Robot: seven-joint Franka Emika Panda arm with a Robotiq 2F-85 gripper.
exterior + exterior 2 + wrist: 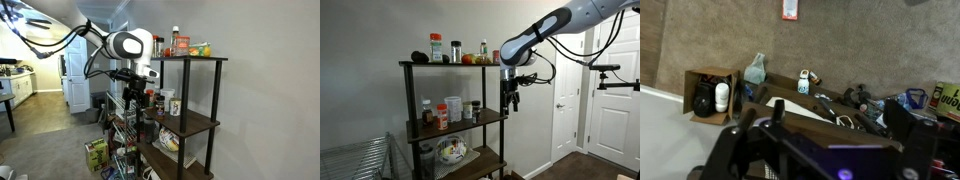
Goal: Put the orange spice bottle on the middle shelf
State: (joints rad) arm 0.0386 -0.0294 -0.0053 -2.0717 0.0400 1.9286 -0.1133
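From where I stand, the black-framed rack (506,145) is set against a plain pale wall (360,80). White doors (575,115) lie beyond the end of the rack nearest the arm, and the floor by them is dark wood. The orange spice bottle (442,115) stands upright on the rack's middle shelf (488,119), between a dark bottle (427,110) and a white container (454,108), well in from that end. The gripper (510,98) hangs fingers-down just outside the rack, about level with that shelf. Its fingers are apart. A patterned bowl (450,150) sits on the board below the middle shelf. The wrist view shows a cardboard box (710,92) among floor clutter.
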